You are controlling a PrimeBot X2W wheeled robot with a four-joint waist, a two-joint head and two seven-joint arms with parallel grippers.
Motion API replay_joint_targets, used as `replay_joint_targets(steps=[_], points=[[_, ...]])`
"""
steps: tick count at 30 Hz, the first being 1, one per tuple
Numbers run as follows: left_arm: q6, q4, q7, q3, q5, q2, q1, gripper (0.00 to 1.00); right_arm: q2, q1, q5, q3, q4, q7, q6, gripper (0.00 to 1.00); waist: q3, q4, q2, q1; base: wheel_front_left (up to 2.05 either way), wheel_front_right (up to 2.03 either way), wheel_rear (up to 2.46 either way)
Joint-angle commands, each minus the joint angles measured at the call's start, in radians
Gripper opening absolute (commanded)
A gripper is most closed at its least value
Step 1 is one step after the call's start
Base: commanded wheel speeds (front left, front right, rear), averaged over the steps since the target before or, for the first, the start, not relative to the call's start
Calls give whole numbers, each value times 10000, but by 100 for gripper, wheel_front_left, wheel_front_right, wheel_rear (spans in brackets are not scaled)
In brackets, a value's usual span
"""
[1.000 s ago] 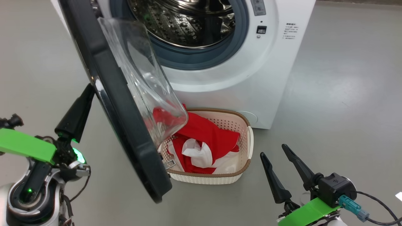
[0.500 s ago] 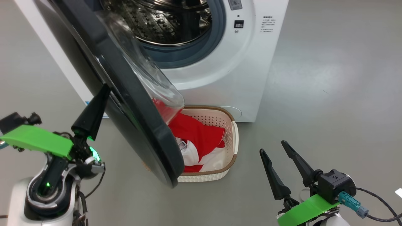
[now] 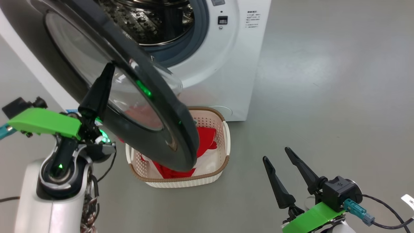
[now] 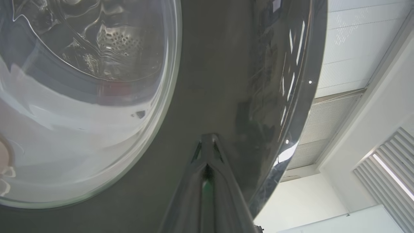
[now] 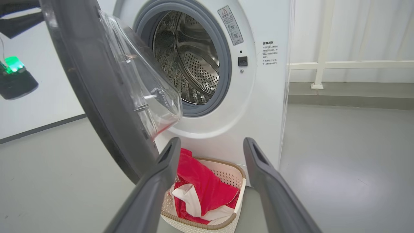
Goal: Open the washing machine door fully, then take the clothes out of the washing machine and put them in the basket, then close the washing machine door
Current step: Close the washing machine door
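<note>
Clothes (image 5: 207, 191) are in the basket (image 3: 181, 183), drum (image 5: 194, 71) looks empty. Only the door (image 3: 181, 129) left: left pincer (image 3: 109, 68), pinched together, leans on it; right pincer (image 3: 276, 153) hangs apart, idle.

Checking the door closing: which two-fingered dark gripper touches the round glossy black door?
The left gripper, shut, tip against the washing machine door; the right gripper stands open, apart.

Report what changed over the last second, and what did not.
The round black-rimmed glass washing machine door has swung partway toward the opening of the big white front-loading washing machine, with the shut left gripper pressing on its outer rim. The camera turned as well. Unchanged: the red and white clothes lie in the cream perforated plastic basket, and the right gripper hangs open, holding nothing.
</note>
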Motion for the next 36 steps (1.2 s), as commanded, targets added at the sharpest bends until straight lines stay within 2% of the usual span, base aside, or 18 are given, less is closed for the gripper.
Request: replay_joint_targets(steps=[1, 17, 36], points=[[-230, -141, -42, 83, -147, 116, -603, 0, 18, -407, -56, 223, -222, -136, 46, 100, 43, -198, 0, 0, 0, 0, 0], [-824, 1314, -619, 128, -243, 175, -1983, 0, 18, -585, -26, 298, -304, -136, 46, 100, 606, -1219, 0, 0, 0, 0, 0], [-1280, 2253, -865, 774, -240, 791, -3318, 0, 18, -951, 3, 389, -546, -136, 46, 100, 1322, -2420, 0, 0, 0, 0, 0]])
